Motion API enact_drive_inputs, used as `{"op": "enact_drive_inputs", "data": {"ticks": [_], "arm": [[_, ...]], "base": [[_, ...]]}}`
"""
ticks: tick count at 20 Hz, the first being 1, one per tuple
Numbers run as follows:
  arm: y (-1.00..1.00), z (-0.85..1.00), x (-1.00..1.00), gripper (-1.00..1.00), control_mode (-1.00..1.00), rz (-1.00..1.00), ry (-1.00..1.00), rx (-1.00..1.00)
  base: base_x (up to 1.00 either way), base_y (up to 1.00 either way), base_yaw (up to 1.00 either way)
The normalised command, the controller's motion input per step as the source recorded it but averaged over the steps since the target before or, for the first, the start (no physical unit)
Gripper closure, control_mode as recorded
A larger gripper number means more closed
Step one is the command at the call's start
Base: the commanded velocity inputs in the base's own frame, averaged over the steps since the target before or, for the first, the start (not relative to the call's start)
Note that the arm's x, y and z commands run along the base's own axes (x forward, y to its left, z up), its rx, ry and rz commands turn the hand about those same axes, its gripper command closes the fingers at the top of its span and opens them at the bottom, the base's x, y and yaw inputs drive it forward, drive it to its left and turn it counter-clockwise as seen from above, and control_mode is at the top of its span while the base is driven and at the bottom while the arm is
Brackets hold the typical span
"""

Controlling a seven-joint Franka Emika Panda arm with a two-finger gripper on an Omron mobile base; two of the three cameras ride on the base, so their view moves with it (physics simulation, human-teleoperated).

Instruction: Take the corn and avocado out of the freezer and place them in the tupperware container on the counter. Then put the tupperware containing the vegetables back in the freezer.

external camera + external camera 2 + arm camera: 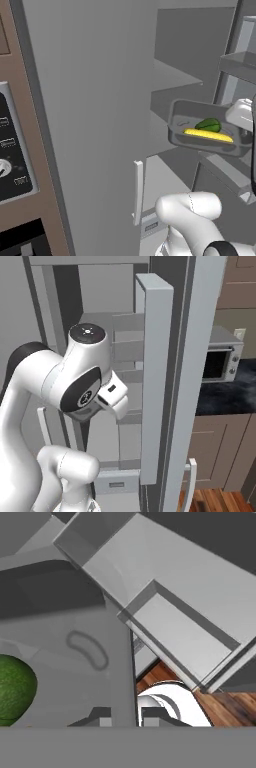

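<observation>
Tupperware container (210, 131) (corn (208, 135), avocado (208, 124) inside) is riding level in my clamped jaws, entering the freezer (100, 100) slowly.

Flat, even rendered light, soft shadows deep inside the freezer (100, 100), no glare, slightly coarse and soft throughout.

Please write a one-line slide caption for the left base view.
Gripper carries the tupperware container, with corn and avocado inside, into the open freezer.
</observation>
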Motion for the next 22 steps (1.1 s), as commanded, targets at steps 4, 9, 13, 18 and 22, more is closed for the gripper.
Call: {"op": "enact_drive_inputs", "data": {"ticks": [4, 9, 13, 18, 22], "arm": [[0.22, 0.16, -0.4, 1.0, -1.0, -0.03, -0.11, -0.01], [0.05, 0.27, -0.46, 1.0, -1.0, -0.31, -0.07, 0.03], [0.05, 0.19, 0.02, 1.0, -1.0, -0.43, 0.0, 0.06], [0.23, 0.22, 0.34, 1.0, -1.0, -0.38, 0.0, 0.13], [0.2, 0.19, 0.43, 1.0, -1.0, -0.29, 0.0, 0.18]], "base": [[0.0, 0.0, 0.0], [0.0, 0.0, 0.0], [0.0, 0.0, 0.0], [0.0, 0.0, 0.0], [0.0, 0.0, 0.0]]}}
